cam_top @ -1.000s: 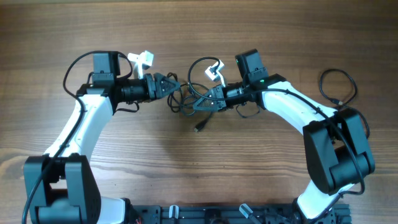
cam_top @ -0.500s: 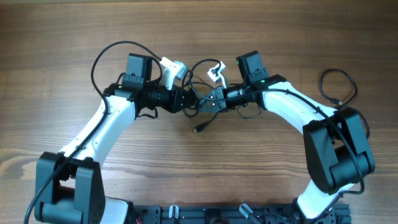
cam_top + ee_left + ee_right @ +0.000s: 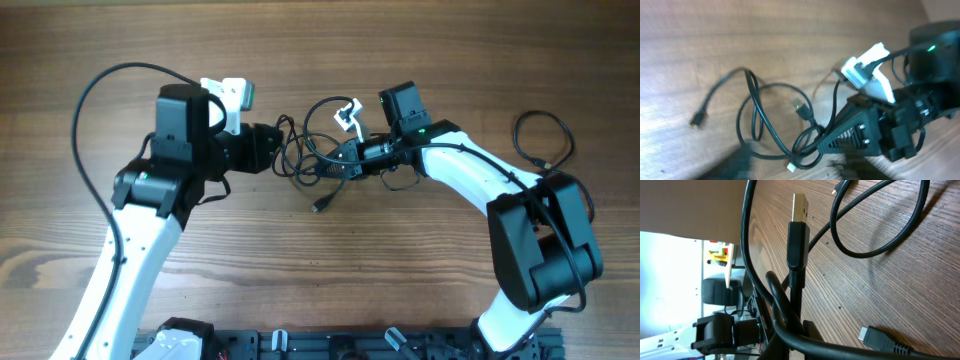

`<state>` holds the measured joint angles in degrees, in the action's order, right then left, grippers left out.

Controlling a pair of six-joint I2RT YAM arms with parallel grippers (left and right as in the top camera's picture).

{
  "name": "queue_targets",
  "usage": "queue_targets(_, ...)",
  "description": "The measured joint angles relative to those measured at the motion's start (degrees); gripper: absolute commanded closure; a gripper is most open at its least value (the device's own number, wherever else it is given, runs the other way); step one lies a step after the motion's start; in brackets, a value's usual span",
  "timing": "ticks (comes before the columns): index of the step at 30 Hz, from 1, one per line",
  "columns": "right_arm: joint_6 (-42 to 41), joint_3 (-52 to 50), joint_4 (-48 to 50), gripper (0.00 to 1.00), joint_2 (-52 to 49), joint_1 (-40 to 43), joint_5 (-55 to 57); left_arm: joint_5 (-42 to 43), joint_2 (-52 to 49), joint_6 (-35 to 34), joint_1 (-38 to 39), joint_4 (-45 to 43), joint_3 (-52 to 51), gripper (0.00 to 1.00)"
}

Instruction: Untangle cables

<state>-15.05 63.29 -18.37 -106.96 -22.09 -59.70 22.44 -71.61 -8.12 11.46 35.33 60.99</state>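
And there was the knot: the cables (image 3: pixel 298 160) sat mid-table, a bit toward the far side, bunched btwn the two arms on the wooden table (image 3: pixel 200 40). R gripper (image 3: pixel 318 170) reached in from the right w/ jaws together, clamped on the cables. In its own wrist view several black cords ran btwn its fingers, and a USB plug (image 3: pixel 799 209) poked out past the grip, metal tip showing. L gripper (image 3: pixel 278 150) pointed at the tangle from the left, tips just beside the nearest loop; touching or not, couldn't tell. Its wrist view was blurred, but the two fingers (image 3: pixel 737 160) showed as dark smears at the bottom edge, standing apart, so jaws apart. From that same view, loops fanned out from R gripper's tip across the wood, one cord running off to a gold-tipped end (image 3: pixel 697 120). Overhead, one cord trailed from the bundle toward the near side and ended in a small plug (image 3: pixel 320 205) lying flat. Well apart, over by the R arm's base, a separate loop (image 3: pixel 541 158) lay on its own.
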Motion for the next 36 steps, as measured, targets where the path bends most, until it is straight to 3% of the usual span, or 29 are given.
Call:
queue_targets(3, 0.00, 0.00, 0.00, 0.96, 0.00, 0.00, 0.00, -0.92, 0.79, 1.01, 0.02, -0.96, 0.13, 0.36)
queue_targets(6, 0.00, 0.00, 0.00, 0.96, 0.00, 0.00, 0.00, 0.87, -2.86, 4.02, 1.29, -2.40, 0.15, 0.38)
queue_targets(7, 0.00, 0.00, 0.02, 0.96, 0.00, 0.00, 0.00, 1.20, -3.74, 5.11, 1.64, -2.60, 0.15, 0.45)
queue_targets(8, 0.00, 0.00, 0.04, 0.96, 0.00, 0.00, -0.02, 1.73, -7.63, 6.21, 3.52, -3.78, 0.15, 0.60)
queue_targets(11, 0.02, 0.00, 0.00, 0.96, 0.00, 0.00, -0.02, 1.81, -13.44, 7.50, 5.38, -3.87, 0.15, 0.73)
queue_targets(21, 0.02, 0.00, 0.00, 0.96, 0.00, 0.00, 0.44, 1.88, -17.57, 8.33, 5.75, -2.10, 0.15, 0.75)
queue_targets(25, 0.02, 0.00, 0.07, 0.96, 0.00, 0.00, 0.39, 1.88, -17.99, 8.70, 5.79, -0.17, 0.15, 0.61)
queue_targets(32, 0.20, 0.00, 0.33, 0.96, 0.00, -0.07, -0.09, 2.86, -18.25, 15.26, 5.79, 0.92, 0.15, 0.59)
queue_targets(35, 0.20, 0.00, 0.11, 0.96, 0.00, -0.07, -0.22, 2.89, -18.58, 17.14, 6.10, 0.92, 0.15, 0.64)
queue_targets(36, 0.20, -0.09, -0.11, 0.96, 0.00, -0.07, -0.20, 2.89, -19.21, 17.53, 6.51, 0.83, 0.15, 0.78)
